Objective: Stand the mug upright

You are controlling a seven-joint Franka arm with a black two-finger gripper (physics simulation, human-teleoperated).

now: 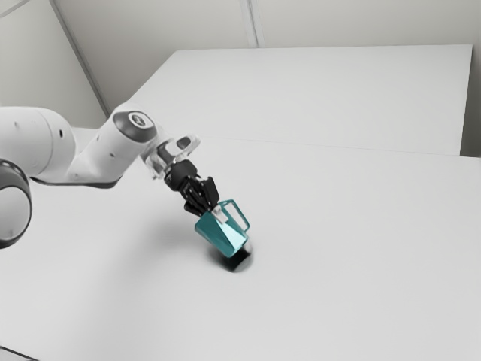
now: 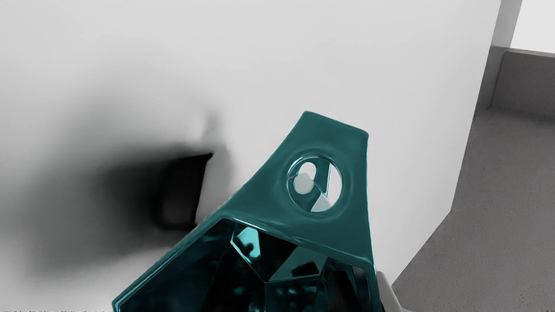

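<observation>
Mug [image 1: 218, 235]: leaning, hollow facing back toward the gripper [image 1: 215, 210], long axis slanting down and away from it; handle [image 1: 243, 218] on the exterior view's right. Fingers nearly together, apparently pinching the mug's wall near the rim. Righting it likely needs the far end swung beneath. Glossy teal, faceted. Below mug: black shadow [image 1: 239, 261], matt pale table [image 1: 338, 256].

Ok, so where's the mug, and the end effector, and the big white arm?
Mug [image 1: 215, 232]: exterior view, on its teal side.
End effector [image 1: 210, 207]: exterior view, at its tip, right by the mug.
White arm [image 1: 34, 143]: exterior view, on its thick part at the view's left.
</observation>
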